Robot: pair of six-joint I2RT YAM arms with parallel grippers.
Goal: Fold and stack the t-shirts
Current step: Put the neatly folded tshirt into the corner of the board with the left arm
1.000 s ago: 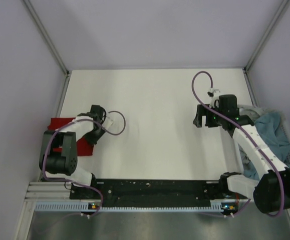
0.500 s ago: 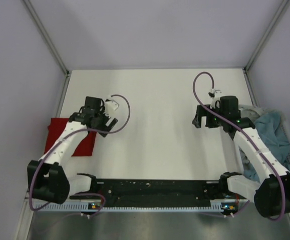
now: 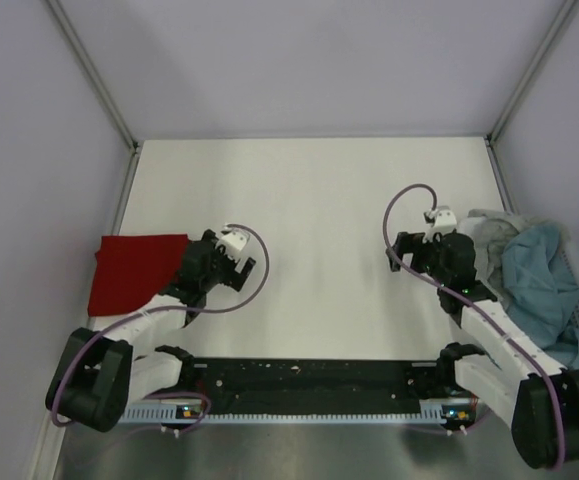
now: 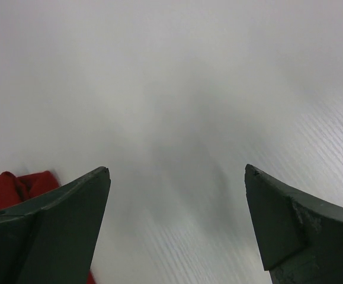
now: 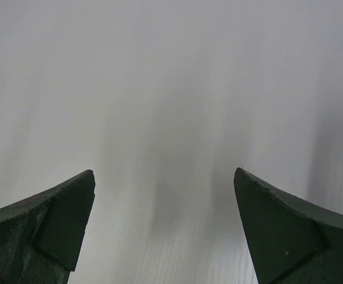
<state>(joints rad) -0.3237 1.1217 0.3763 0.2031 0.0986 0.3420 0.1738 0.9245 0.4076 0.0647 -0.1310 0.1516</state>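
Note:
A deep red t-shirt [image 3: 134, 270] lies folded flat at the table's left edge; a corner of it [image 4: 14, 184] shows low left in the left wrist view. My left gripper [image 3: 237, 270] hovers just right of it, open [image 4: 176, 169], with only bare table between its fingers. A teal-blue t-shirt [image 3: 541, 285] and a light grey t-shirt [image 3: 489, 228] lie crumpled together at the right edge. My right gripper [image 3: 397, 252] stands left of that pile, open [image 5: 164, 171] and holding nothing.
The white table [image 3: 309, 200] is walled by pale panels on the left, back and right. A metal rail with the arm bases [image 3: 299, 385] runs along the near edge. Purple cables loop over both wrists.
My left gripper has opened, left the red t-shirt and swung right. The right gripper opened wider and drew back slightly toward its base.

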